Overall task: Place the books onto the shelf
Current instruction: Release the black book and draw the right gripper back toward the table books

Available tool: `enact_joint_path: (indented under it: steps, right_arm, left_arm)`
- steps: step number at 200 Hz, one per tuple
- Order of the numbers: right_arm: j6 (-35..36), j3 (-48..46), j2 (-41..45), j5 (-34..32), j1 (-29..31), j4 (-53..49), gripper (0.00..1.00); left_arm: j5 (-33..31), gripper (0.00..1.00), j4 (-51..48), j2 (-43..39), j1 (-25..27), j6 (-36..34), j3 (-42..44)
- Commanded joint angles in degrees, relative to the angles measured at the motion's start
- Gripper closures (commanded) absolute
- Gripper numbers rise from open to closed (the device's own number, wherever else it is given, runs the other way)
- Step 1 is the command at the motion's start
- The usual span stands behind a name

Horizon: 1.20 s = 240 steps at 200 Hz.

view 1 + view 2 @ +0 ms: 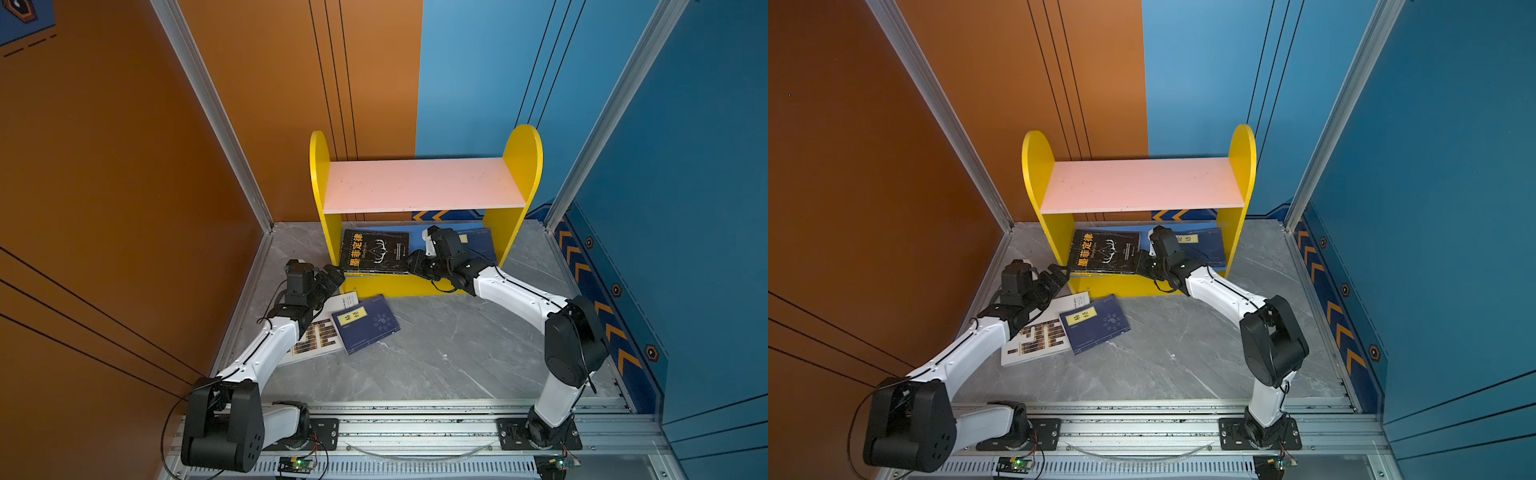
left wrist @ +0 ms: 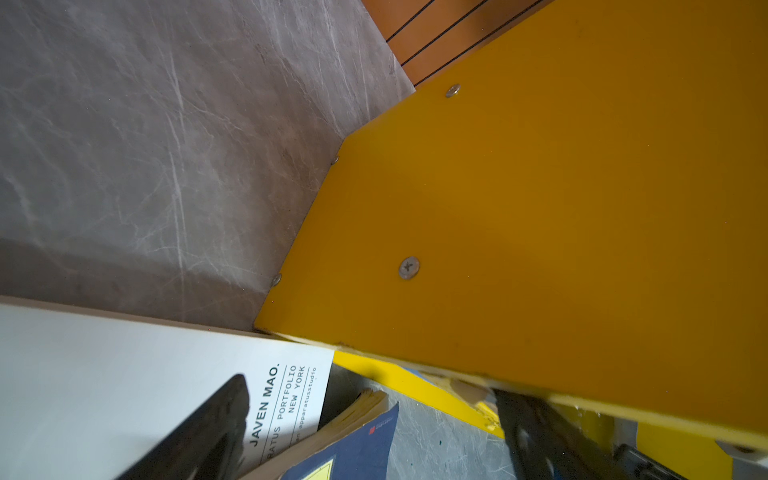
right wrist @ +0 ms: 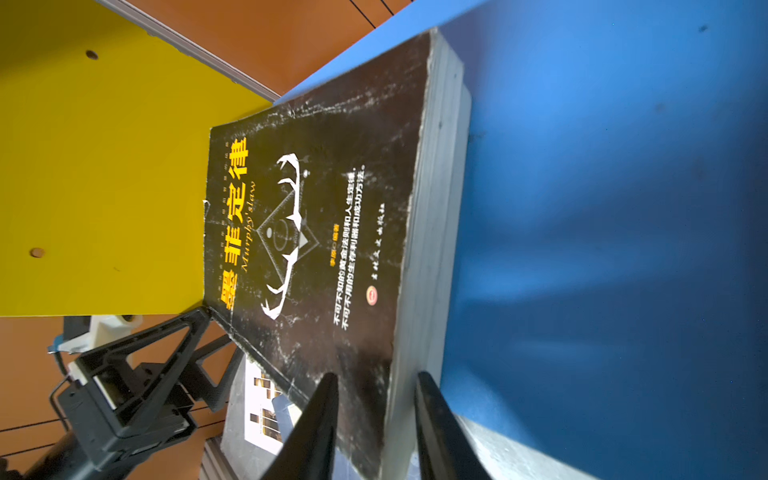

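Right gripper (image 3: pixel 376 376): jaws straddle the front corner of the black book (image 3: pixel 316 232); I cannot tell whether they actually pinch it. Book lies on the shelf's blue lower board (image 3: pixel 602 208), just beside the yellow side panel (image 3: pixel 104 166), near corner overhanging the front. Left gripper (image 1: pixel 334 276): spread wide, empty, one fingertip at the book's spine corner. Navy book (image 1: pixel 365 324), white book (image 1: pixel 316 336): on the table (image 1: pixel 457 353). Risks I judge: backing out could drag the book off the board; pushing could buckle it against the panel.
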<state>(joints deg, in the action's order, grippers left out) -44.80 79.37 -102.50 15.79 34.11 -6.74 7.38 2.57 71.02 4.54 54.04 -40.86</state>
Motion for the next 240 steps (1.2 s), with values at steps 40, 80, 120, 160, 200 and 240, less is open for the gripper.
enact_joint_path:
  steps: [40, 80, 120, 160, 200, 240]
  right_arm:
    - [2.2, 5.23, -2.27, 0.04, 0.51, -1.87, 0.71]
    - [2.58, 5.65, -2.2, -0.01, 0.47, -2.47, 0.64]
    - [4.75, 1.41, 2.68, -1.56, 0.6, -0.14, 0.45]
    - [8.49, -4.94, 10.73, -3.72, 1.28, 2.3, 0.33]
    - [10.67, -10.66, 16.99, -5.22, 3.56, 2.21, 0.29]
    - [10.59, -17.2, 23.98, -15.0, 8.84, 2.16, 0.25]
  left_arm:
    - [-0.94, 0.07, -2.75, -1.46, -1.21, -0.3, 1.32]
    - [-0.43, 0.07, -3.04, -3.2, -1.2, -0.99, 1.66]
    - [6.71, 0.06, -0.85, -6.26, -0.94, -6.09, 0.6]
    - [8.61, 0.07, -5.42, -10.2, -0.65, -11.13, -1.56]
    - [10.68, 0.08, -8.89, -13.07, 0.02, -14.25, -2.03]
    - [8.65, 0.08, -16.23, -15.58, 0.82, -15.8, -1.79]
